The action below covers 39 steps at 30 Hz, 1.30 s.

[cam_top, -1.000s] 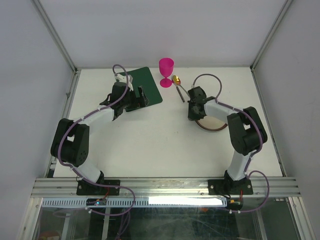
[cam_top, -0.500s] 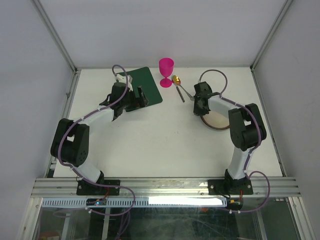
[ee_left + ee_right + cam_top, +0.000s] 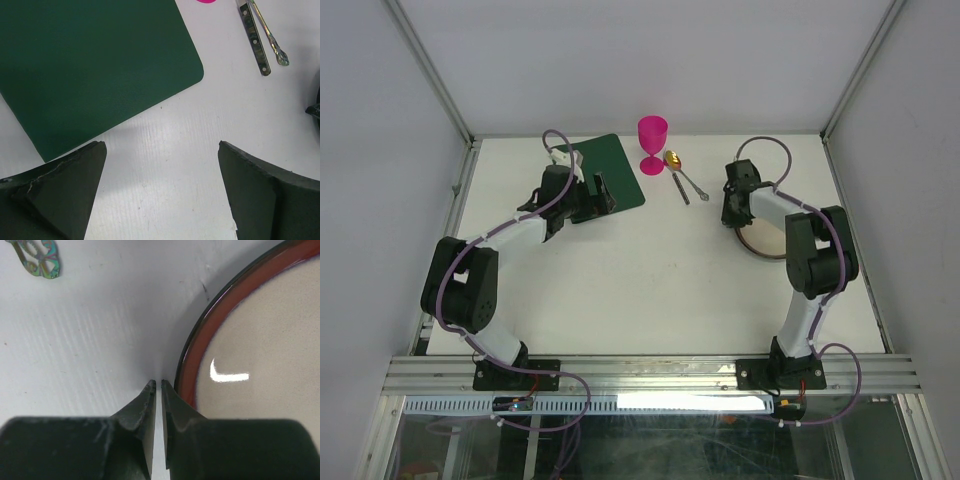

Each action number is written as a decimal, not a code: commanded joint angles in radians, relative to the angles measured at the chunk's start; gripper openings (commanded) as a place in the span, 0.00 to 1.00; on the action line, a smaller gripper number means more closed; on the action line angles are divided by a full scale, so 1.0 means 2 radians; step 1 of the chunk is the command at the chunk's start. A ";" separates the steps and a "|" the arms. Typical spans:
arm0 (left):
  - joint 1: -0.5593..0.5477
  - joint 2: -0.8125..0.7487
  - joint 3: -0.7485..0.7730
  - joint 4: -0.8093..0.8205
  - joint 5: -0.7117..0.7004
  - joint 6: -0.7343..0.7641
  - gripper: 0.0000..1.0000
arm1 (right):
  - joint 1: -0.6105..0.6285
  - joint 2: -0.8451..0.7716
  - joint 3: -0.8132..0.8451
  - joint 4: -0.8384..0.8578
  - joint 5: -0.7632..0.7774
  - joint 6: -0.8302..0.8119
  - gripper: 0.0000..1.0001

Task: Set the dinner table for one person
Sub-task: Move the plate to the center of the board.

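Underneath everything, framed by aluminium rails: the large white matte table [image 3: 640, 285]. Over its far-left part, the left pincer [image 3: 598, 198], spread fully apart and gripping nothing. In the left wrist view, only bare white table between the two dark fingers [image 3: 65, 190], with the rounded near corner of a dark green placemat [image 3: 615, 168] just ahead of them. Flat on the table near the far rail and skewed to its edges, that placemat. Just right of its far corner, upright on the table: a pink goblet [image 3: 653, 143]. Next to the right, a knife [image 3: 679, 187] and a spoon [image 3: 686, 176] with a gold bowl, flat on the table, close side by side, handles toward the near side; touching or not, impossible to tell. Further right, the right pincer [image 3: 730, 216], pressed almost together with only a thin slit left, clamped on nothing, tips aimed down at the table just outside the left rim of a plate [image 3: 767, 240]. Contact between tips and table: cannot tell. Rightmost, that plate, flat on the table, beige in the middle with a red-brown rim and a dark outer edge, partly hidden under the right arm.
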<state>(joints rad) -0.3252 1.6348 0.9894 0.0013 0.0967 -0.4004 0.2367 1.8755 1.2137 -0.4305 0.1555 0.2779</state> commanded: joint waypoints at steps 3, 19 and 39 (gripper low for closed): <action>0.006 -0.021 0.002 0.027 0.011 0.008 0.99 | -0.015 0.004 0.010 -0.005 0.023 -0.016 0.12; 0.014 -0.040 -0.007 0.024 -0.007 0.011 0.99 | -0.013 -0.037 0.001 0.009 -0.005 -0.003 0.17; 0.025 -0.086 -0.049 0.046 -0.058 -0.009 0.99 | 0.056 -0.030 0.068 0.016 -0.058 0.010 0.35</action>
<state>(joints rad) -0.2863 1.5116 0.9157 0.0071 0.0093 -0.4038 0.3286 1.8297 1.2858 -0.4469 0.0978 0.2787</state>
